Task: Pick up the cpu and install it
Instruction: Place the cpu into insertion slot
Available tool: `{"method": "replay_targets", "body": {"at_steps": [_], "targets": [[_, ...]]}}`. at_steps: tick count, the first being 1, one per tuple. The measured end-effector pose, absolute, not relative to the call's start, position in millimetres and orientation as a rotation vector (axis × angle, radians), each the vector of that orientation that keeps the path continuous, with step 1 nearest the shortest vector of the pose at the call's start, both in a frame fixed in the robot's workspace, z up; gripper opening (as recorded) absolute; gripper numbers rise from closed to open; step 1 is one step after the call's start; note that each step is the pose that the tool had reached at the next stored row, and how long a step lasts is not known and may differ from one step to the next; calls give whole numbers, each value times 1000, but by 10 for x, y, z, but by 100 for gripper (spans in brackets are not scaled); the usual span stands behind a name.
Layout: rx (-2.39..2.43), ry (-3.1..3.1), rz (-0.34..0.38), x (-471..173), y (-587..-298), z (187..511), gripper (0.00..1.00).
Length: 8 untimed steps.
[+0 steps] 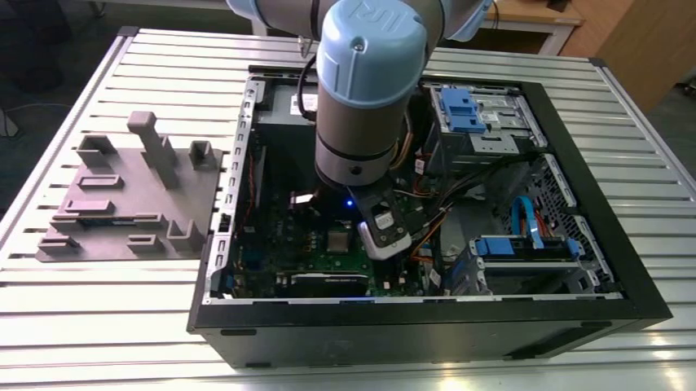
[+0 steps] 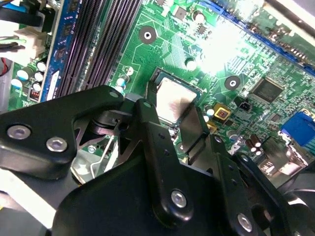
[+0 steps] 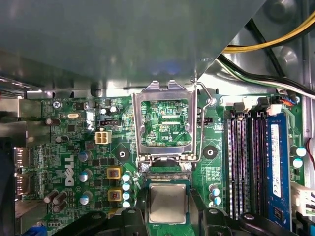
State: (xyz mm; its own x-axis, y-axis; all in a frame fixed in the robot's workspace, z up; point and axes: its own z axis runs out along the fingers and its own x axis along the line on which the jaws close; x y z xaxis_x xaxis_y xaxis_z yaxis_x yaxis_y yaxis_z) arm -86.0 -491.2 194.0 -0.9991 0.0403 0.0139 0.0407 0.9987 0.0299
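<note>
White block lettering is printed on the green motherboard in the first wrist view, and tiny white print lies on the board inside the open socket frame, too small to read. A white label strip runs along the blue memory module, its print illegible. In the exterior view a raised mark sits on the arm's blue joint cap.

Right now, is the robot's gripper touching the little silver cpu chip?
Cannot tell. In both wrist views the gripper sits close around the cpu, but its dark parts hide the chip's edges, so no contact or gap shows plainly.

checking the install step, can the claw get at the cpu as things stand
Probably yes: the load plate stands flipped open, nothing covers the cpu, and the claw sits right at it.
</note>
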Motion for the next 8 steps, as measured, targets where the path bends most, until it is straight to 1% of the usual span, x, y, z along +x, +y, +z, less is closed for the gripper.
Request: {"method": "replay_targets", "body": {"at_steps": [1,2,3,8], "targets": [[-63,-3127,-46,-860,-4912,1938,45],[-63,-3127,-46,-860,-4912,1938,38],[-63,-3127,-46,-859,-4912,1938,35],[-47,-3127,-47,-859,-4912,1934,35]]}}
